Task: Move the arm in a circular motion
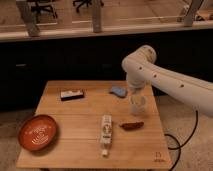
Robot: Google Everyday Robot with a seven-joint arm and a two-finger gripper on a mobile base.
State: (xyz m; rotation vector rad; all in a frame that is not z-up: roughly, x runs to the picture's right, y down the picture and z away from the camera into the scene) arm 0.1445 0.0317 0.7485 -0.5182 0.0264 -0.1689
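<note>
Nearest you: white bottle (105,133) lying flat on the bench (65,155), orange bowl (37,133) well off to the left, out of harm's way.

Next back: reddish-brown item (131,126), just in front of the gripper (137,104). The gripper hangs well above the bench's right half. Can't tell how wide it stands or whether it carries anything.

Just behind it: blue object (118,91). Dark flat box (72,94) is further left.

The arm (150,70) reaches in from the right, with the bulbous joint high above the gripper.

Risk, as I judge it: lower down, your circle could sweep the reddish-brown item or the blue object and push either off the bench. Keep your height when widening the circle.
</note>
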